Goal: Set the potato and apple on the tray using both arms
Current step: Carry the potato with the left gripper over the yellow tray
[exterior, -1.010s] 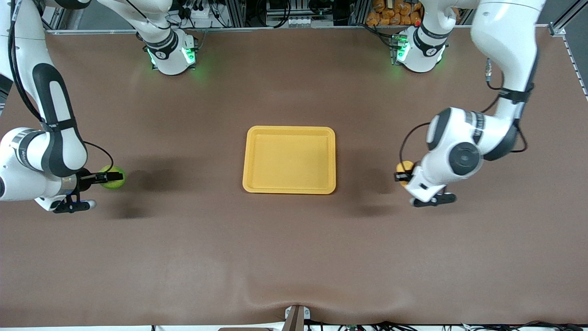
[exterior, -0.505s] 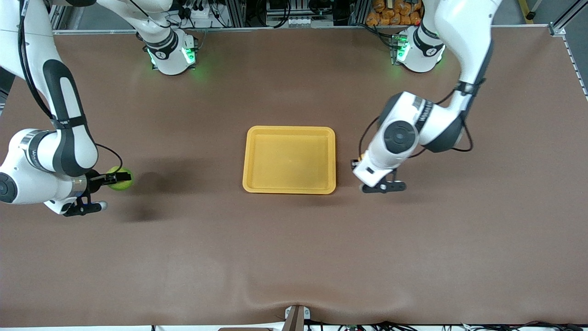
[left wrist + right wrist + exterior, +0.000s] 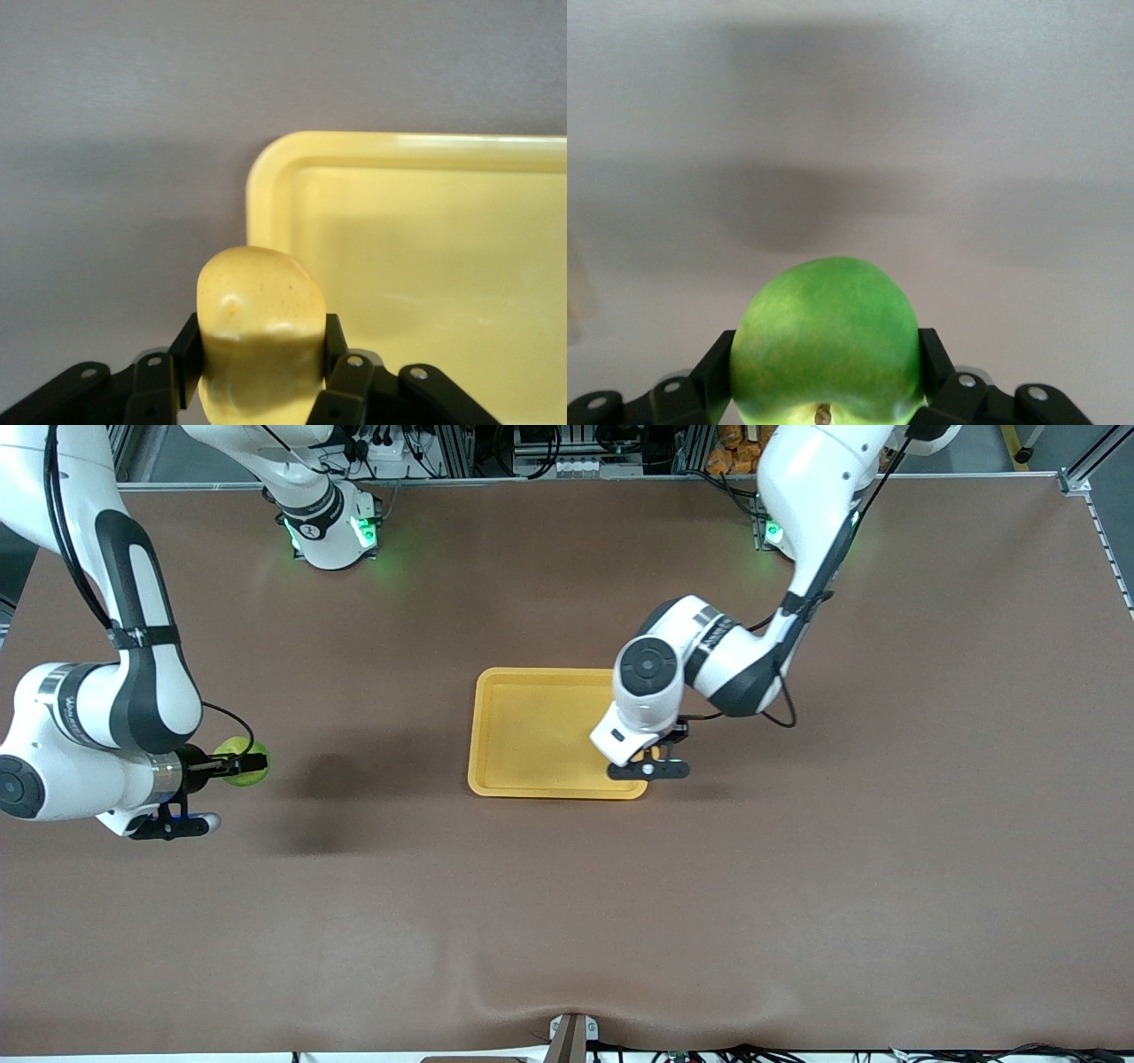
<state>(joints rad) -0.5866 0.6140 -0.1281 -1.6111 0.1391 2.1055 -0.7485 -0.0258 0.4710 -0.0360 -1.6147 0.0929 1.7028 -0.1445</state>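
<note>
Both items are off the brown worktop (image 3: 567, 903) and carried in the air, which is consistent with a transfer toward the shallow rectangular yellow-orange plastic tray (image 3: 532, 731) at the middle of the worktop.

Left arm: the left pincer (image 3: 261, 372) is clamped on the small oblong, lumpy pale-yellow potato (image 3: 259, 332), one black finger on each flank, the rounded end protruding past the fingertips. The left wrist view shows the potato over the tray's edge near a rounded corner, not over the tray floor. In the front view the left pincer (image 3: 640, 757) is largely hidden under the wrist, which hangs over the tray's edge toward the left arm's end of the worktop. The arm reaches from its base down and inward, elbow bent, wrist pointing down.

Right arm: the right pincer (image 3: 826, 381) is gripping the small round bright-green apple (image 3: 826, 341), fingers on either side, stem dimple turned toward the wrist. In the front view the apple (image 3: 241, 762) sits over bare worktop near the right arm's end, well apart from the tray. The forearm is folded low, the wrist pointing mostly down.

Judgement: neither item is placed. The tray is empty. The left arm is nearest release; the right arm has most of its travel remaining.
</note>
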